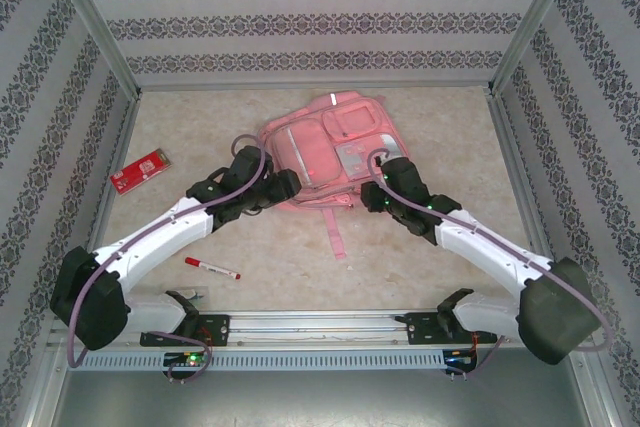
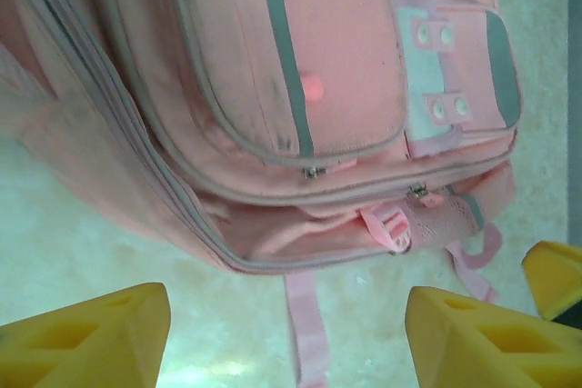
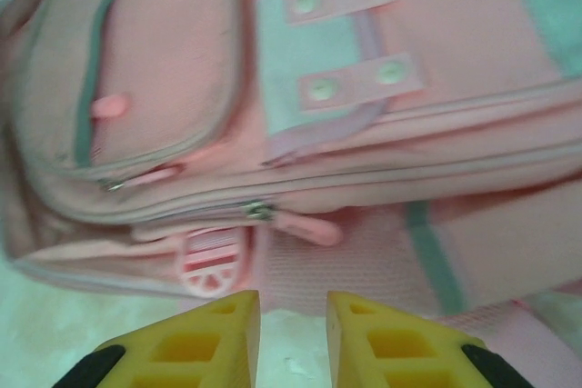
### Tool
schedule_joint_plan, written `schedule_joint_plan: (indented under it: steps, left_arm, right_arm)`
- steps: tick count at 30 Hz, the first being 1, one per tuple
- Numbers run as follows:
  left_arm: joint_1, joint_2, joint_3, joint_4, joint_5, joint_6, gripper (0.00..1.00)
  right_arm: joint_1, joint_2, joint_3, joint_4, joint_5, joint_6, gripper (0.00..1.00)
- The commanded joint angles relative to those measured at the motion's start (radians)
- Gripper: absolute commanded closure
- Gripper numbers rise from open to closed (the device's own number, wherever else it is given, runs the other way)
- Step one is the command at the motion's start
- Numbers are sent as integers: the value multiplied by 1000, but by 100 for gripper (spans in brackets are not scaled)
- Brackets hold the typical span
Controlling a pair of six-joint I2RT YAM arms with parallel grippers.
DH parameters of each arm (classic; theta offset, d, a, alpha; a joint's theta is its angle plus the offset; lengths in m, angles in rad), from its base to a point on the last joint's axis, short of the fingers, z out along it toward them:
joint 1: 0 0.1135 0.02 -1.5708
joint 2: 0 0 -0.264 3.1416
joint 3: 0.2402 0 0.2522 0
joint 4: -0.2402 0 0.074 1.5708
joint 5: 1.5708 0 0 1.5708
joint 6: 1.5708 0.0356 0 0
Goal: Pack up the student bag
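Note:
The student bag, a pink backpack, lies flat on the table with its straps trailing toward me. My left gripper sits at its near left edge. In the left wrist view the gripper is open wide above the table, with a loose pink strap lying between the yellow fingers. The bag lies just beyond the tips. My right gripper is at the bag's near right corner. There the gripper stands slightly open with nothing in the gap, just short of the bag and a pink zip pull.
A red card lies at the left of the table and a red-and-white pen lies near the front under my left arm. Patterned walls close in the table on three sides. A pink buckle hangs at the bag's edge.

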Motion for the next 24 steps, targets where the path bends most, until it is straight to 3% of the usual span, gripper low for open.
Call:
schedule_joint_plan:
  steps: [1,5,9,13,18,24]
  left_arm:
    - [59,43,6,-134,-91,240,31]
    - [100,148,10,-56,-76,326,31]
    - [100,267,61,-79,-75,371,31]
    - [94,367,94,-94,27,359,35]
    - [-18,405,19,136,224,329,39]
    - [-201,498,76,177,284,263,39]
  right_arm:
    - [36,58,53,-11,-104,-49,73]
    - [45,132,80,-18,-87,30,73]
    - [42,220,95,-36,-118,89,73]
    - [29,286,107,-59,-116,115,73]
    - [-87,338,86,-43,-143,156,73]
    - [-247,415,139,-95,-163,70,75]
